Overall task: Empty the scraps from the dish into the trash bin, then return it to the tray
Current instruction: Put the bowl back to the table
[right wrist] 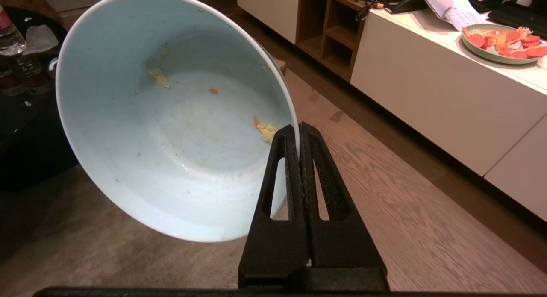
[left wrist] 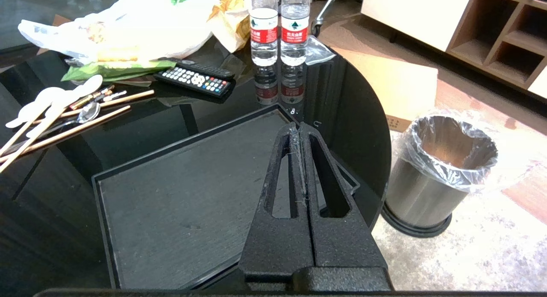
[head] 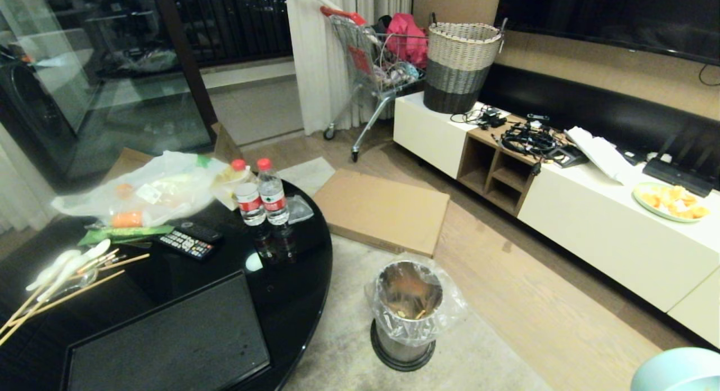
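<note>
Your dish [right wrist: 171, 117], the pale blue bowl, is in the right gripper [right wrist: 298, 132], which pinches its rim between pressed-together fingers and holds it tilted on its side over the wood floor, off the table. A few scraps [right wrist: 267, 130] cling inside: a yellowish bit by the rim and small orange and pale flecks higher up. In the head view you see only its edge [head: 678, 371] at the lower right corner. The trash bin [head: 406, 315] stands on the rug beside the round black table [head: 298, 278], with small bits lying in its bag-lined bottom. The tray [left wrist: 179, 203] sits bare on that table. Your left gripper [left wrist: 299, 128] hangs over the tray's corner with its fingers pressed together, gripping nothing.
</note>
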### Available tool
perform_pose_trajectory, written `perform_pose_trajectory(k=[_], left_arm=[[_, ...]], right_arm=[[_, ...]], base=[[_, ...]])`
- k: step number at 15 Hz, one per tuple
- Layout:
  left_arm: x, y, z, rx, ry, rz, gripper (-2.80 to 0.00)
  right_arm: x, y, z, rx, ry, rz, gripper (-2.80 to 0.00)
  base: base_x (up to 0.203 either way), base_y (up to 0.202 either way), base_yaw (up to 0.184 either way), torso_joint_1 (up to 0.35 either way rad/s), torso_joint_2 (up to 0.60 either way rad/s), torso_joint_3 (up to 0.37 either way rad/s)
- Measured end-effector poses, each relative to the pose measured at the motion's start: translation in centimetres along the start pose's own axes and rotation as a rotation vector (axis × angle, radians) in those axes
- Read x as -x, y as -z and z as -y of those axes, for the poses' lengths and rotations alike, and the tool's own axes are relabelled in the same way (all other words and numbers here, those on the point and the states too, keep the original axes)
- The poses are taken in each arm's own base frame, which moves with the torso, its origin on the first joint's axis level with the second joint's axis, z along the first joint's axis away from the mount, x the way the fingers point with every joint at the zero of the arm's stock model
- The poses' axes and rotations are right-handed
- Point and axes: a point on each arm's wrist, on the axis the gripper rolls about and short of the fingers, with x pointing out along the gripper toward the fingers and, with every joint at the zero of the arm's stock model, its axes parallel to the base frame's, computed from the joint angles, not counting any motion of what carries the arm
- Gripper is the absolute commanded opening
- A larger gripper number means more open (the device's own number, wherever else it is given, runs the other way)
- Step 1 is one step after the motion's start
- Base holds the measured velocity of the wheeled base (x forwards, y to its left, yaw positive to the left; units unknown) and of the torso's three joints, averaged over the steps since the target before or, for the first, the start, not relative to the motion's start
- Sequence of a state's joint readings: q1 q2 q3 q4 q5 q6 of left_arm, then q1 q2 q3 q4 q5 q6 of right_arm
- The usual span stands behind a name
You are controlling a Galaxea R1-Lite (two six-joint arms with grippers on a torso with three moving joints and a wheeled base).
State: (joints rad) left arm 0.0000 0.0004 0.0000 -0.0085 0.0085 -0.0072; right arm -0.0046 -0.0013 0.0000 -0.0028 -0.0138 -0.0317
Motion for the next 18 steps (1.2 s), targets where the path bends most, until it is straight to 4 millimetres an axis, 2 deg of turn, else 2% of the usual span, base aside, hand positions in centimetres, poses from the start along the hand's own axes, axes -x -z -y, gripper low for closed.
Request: perform_pose_trajectory(k=[7,18], left_arm=[[0.00,0.01,0.00,-0.002,0.001,-0.001,-2.80],[0.00,0.00,0.00,-0.001,0.001,0.000,-2.80]], right_arm=[[0.00,-0.01,0.00,0.001,0.001,0.001,-2.80],[0.00,0.00,0.00,0.000,0.001,0.000,-2.80]], base=[[0.000,-0.001,0.009,0.000,0.00,0.000],[0.000,-0.007,0.160,0.004,0.00,0.003]])
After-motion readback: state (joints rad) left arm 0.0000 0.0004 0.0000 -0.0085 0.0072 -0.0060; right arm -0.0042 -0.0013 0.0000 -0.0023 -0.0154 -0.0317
